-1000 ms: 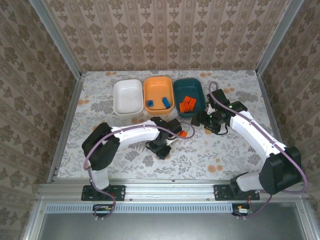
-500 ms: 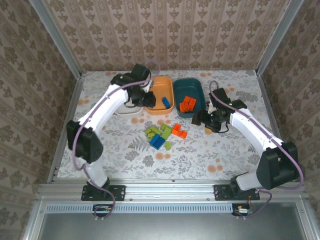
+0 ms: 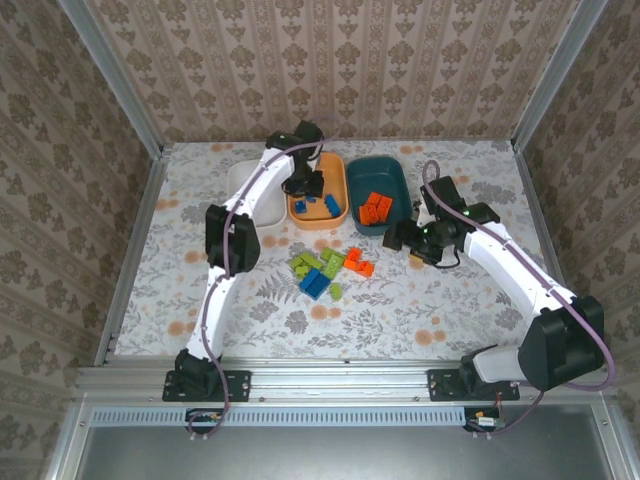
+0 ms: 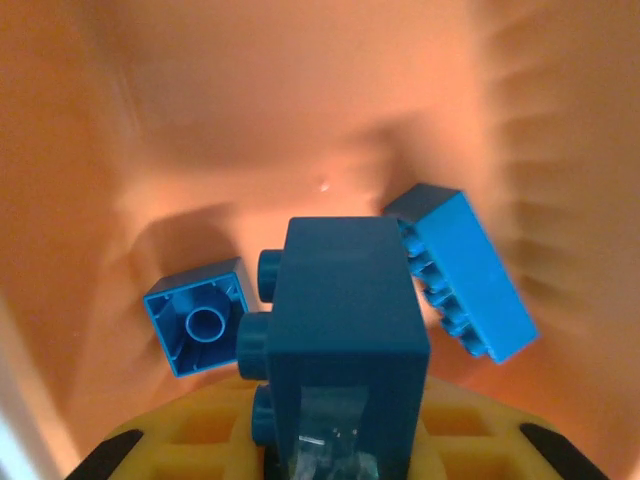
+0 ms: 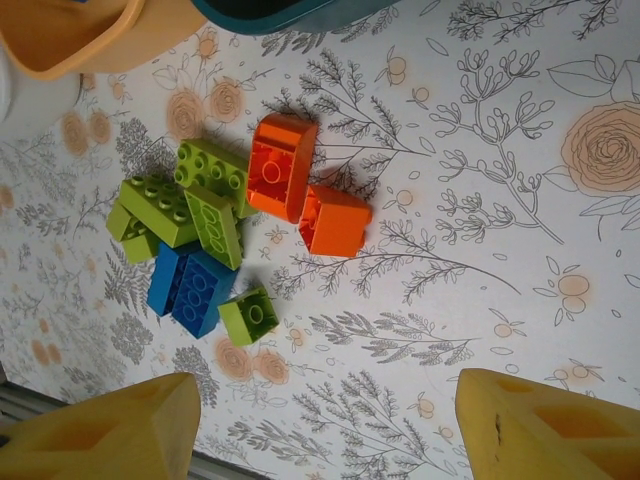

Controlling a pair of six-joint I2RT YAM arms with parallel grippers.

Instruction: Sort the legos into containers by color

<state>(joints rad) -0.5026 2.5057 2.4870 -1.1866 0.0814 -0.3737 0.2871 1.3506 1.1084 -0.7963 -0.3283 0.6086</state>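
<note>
Floral-print counter [image 3: 450,310], walled by patterned panels, as I see it from above and from both wrists. Toward its far edge the orange bowl [image 3: 330,172] and the teal bowl [image 3: 378,175] stand side by side; orange bricks [image 3: 376,207] lie in the teal one. My left tool [image 3: 312,186] reaches into the orange bowl, clamped on a blue brick [image 4: 345,320] held low over two other blue bricks [image 4: 470,275]. I judge that a release here lands it among its own colour. Loose legos [image 3: 330,270], lime green, blue and orange, lie mid-counter. My right tool [image 5: 330,425] hovers beside them, jaws apart and empty, to the right of the orange pair [image 5: 283,168], probably its next pick.
</note>
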